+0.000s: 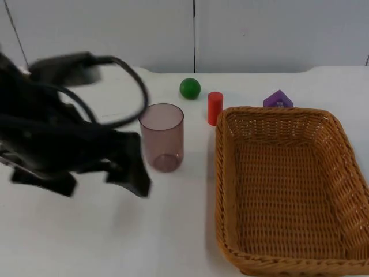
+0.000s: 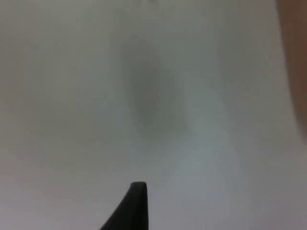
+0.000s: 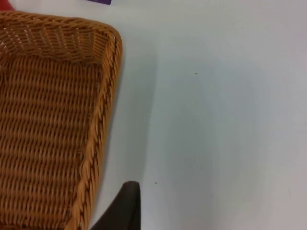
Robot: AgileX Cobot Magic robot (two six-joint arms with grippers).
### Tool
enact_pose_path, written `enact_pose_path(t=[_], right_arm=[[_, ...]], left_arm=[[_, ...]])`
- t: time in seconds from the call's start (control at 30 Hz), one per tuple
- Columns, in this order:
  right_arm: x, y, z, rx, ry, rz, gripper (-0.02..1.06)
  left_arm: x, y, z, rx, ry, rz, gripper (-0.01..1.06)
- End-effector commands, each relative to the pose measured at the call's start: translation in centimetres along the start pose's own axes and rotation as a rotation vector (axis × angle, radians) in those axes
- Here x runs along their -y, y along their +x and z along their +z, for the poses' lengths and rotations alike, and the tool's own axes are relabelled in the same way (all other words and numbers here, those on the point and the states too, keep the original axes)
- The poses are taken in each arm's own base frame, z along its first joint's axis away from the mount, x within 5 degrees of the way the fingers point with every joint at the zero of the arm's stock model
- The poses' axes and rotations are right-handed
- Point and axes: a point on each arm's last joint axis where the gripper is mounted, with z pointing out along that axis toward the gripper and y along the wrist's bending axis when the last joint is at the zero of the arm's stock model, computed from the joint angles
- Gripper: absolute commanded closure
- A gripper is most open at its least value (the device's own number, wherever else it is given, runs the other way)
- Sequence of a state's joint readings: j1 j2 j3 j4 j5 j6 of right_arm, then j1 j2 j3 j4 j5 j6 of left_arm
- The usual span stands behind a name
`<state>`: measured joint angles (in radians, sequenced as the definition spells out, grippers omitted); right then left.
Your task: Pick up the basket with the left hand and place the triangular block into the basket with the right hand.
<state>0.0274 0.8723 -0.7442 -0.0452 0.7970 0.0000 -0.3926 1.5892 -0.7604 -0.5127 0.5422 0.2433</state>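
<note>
The woven wicker basket (image 1: 218,173) lies on the right half of the table with nothing in it. Just behind its far rim stands a purple block (image 1: 278,99) with a triangular top. My left gripper (image 1: 131,176) is blurred by motion low over the table, left of the basket and in front of the cup. In the right wrist view, my right gripper (image 3: 127,206) hangs over bare table just outside a corner of the basket (image 3: 103,110). A sliver of the purple block (image 3: 98,1) lies beyond that corner.
A translucent pinkish cup (image 1: 162,137) stands upright left of the basket. Behind it are a green ball (image 1: 189,88) and a red cylinder (image 1: 214,108), the cylinder close to the basket's far left corner. The grey partition wall closes off the back.
</note>
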Motion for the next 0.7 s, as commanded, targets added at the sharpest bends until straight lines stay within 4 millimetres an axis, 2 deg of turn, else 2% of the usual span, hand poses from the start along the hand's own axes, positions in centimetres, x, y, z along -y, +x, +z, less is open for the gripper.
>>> enact_pose_path(t=[0.0,0.13,0.33,0.67], right_arm=[[0.1,-0.3,-0.2,0.018,0.004,-0.010,-0.01],[0.1,-0.3,-0.2,0.018,0.004,-0.010,-0.01],[0.1,-0.3,-0.2,0.017,0.003,-0.010,-0.01],[0.1,-0.3,-0.2,0.023,0.001,-0.007,-0.01]], left_arm=[[1.6,-0.7,1.8,-0.011,0.018,0.007,0.00],[4.2,-2.3,4.2,-0.019,0.056,0.023,0.00],[5.8,-4.0,6.0,0.036,0.087,-0.024,0.00],[8.2,-4.4,9.6,0.056,0.098,-0.049,0.00]])
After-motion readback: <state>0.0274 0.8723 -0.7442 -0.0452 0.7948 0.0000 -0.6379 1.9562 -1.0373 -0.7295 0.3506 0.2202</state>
